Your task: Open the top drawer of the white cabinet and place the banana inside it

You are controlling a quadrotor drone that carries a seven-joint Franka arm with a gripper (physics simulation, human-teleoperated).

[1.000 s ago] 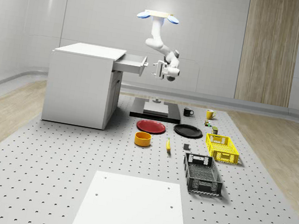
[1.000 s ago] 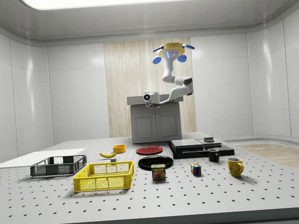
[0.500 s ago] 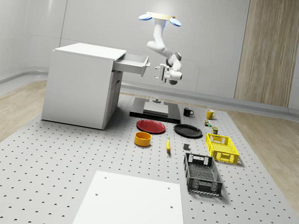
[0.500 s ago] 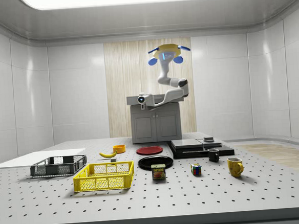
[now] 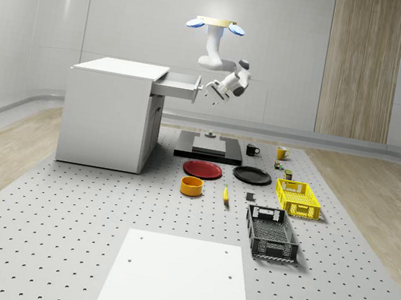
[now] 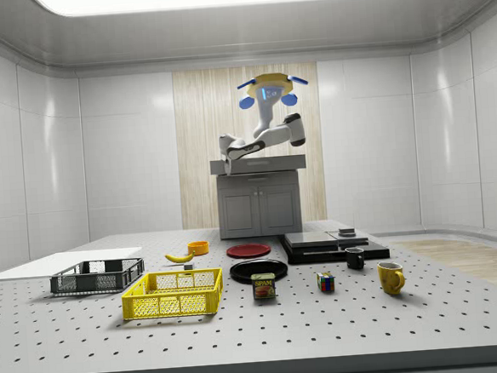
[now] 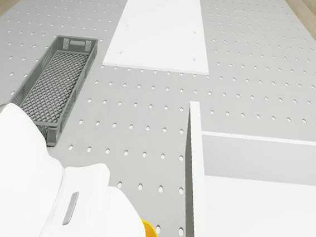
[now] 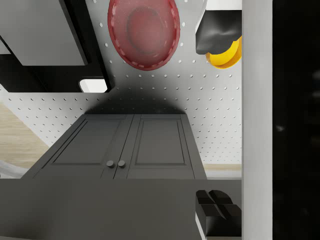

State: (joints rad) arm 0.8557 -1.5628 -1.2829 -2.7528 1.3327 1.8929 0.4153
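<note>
The banana (image 5: 225, 194) lies flat on the perforated worktop (image 5: 59, 211), just beside the orange bowl (image 5: 191, 186) at its 3 o'clock in the whole-scene view, and well apart from the white cabinet (image 5: 110, 116). In the side view the banana (image 6: 180, 257) rests in front of the bowl.

The cabinet's top drawer (image 5: 178, 85) stands pulled out. Its interior is partly visible in the drone view (image 7: 266, 157); its far end is cut off.

The claw (image 5: 214, 92) hangs in the air just beside the drawer front, at its 3 o'clock in the whole-scene view, apart from it. Whether its fingers are parted or closed cannot be told.

The drone (image 5: 216, 24) hovers above the claw, over the worktop beside the cabinet.

The red plate (image 5: 203, 170) lies at 12 o'clock of the bowl.
</note>
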